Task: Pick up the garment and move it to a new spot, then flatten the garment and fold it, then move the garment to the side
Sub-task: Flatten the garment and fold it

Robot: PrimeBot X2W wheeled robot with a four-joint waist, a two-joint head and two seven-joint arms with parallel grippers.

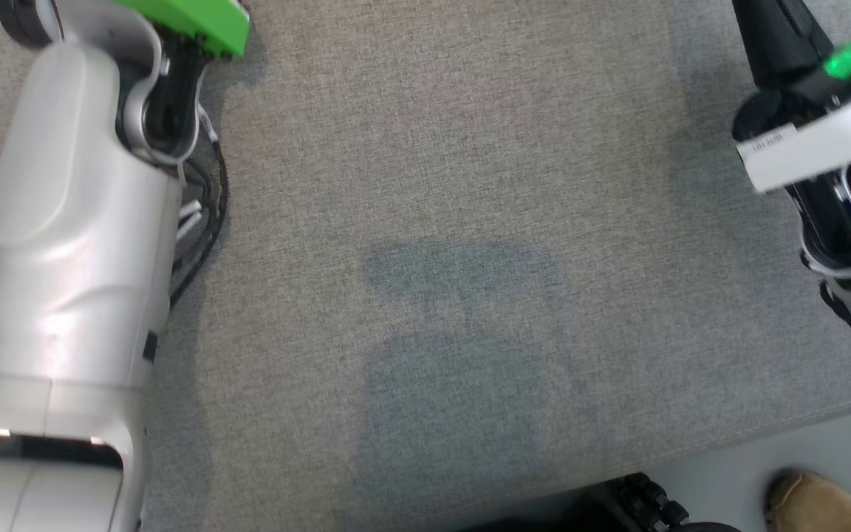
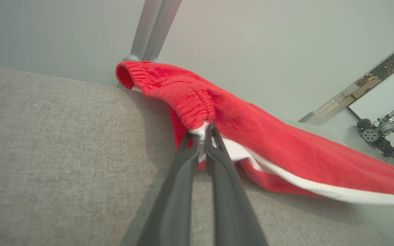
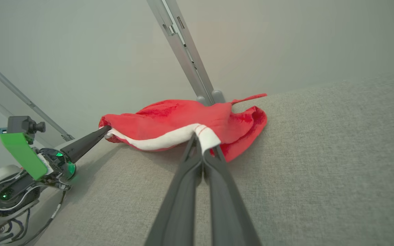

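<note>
The garment is red with a white stripe and a ribbed cuff. It lies near the far edge of the grey cloth-covered table. My left gripper is shut on a white-edged fold of it. In the right wrist view the garment stretches between both grippers: my right gripper is shut on its white band, and the left gripper pinches the other end. The head view catches my left forearm and my right wrist, with the fingertips beyond the top edge.
A grey metal post stands just behind the garment at the table's far edge. The table's near edge runs along the lower right of the head view, with a person's tan shoe on the floor below it.
</note>
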